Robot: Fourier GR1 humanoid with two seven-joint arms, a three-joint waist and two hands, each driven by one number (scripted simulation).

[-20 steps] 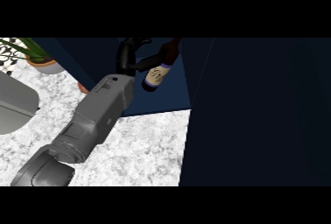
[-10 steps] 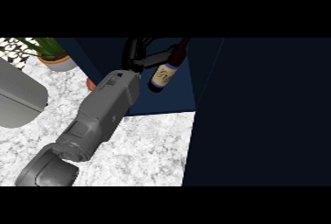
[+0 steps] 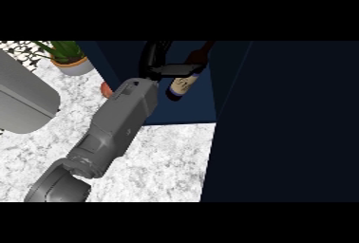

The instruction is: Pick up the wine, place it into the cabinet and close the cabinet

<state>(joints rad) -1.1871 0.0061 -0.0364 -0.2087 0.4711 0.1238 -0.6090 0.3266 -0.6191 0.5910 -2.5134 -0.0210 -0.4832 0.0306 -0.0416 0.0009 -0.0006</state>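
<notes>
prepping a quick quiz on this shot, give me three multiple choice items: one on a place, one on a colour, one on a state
1. Where is the potted plant?
A. upper left of the counter
B. inside the cabinet
C. lower right of the counter

2. What colour is the cabinet?
A. white
B. dark blue
C. red

3. What is the left hand doing?
A. resting open on the counter
B. letting go of the wine bottle
C. pressing the cabinet door

Key:
1 A, the plant stands on the marble counter near the top left corner.
2 B, its panels are dark blue.
3 B, black fingers are open beside the wine bottle inside the cabinet.
</notes>
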